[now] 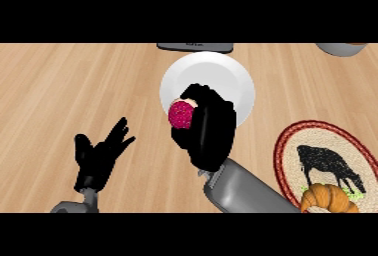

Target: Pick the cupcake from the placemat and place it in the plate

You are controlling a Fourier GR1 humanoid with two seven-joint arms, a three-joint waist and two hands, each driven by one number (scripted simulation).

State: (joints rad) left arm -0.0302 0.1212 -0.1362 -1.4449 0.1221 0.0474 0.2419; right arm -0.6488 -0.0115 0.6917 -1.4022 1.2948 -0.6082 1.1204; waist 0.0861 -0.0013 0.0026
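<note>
My right hand [208, 131] is curled round the cupcake [180, 114], whose pink frosting and pale base show at the hand's left side. It hovers over the lower edge of the white plate [214, 75], which lies at the counter's upper middle. The oval placemat [325, 160], red-rimmed with a black cow picture, lies at the lower right, away from the hand. My left hand [100, 152] rests open at the lower left, fingers up, holding nothing.
A croissant [330, 198] sits on the placemat's lower part. A dark flat object [196, 46] lies at the top edge behind the plate. A grey bowl-like rim [341, 48] shows at the top right. Wooden counter spreads to the left.
</note>
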